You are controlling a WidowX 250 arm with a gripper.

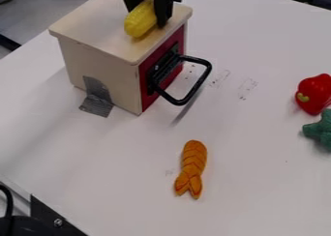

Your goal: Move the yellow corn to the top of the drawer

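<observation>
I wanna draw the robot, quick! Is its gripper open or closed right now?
Gripper: closed on the yellow corn, at the drawer box's top.

The plump yellow corn (140, 21) slants in the tool (148, 17) over the pale wooden top of the boxy drawer (97, 27), its red, black-handled front closed.

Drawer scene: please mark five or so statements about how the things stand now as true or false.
1. The tool has hold of the yellow corn at the top of the drawer box. True.
2. The drawer's handle is white. False: it is black.
3. The orange shrimp-shaped toy lies on the table. True.
4. The red pepper is on the drawer box. False: the pepper is on the table, beside a green toy.
5. The drawer's front is red. True.
</observation>
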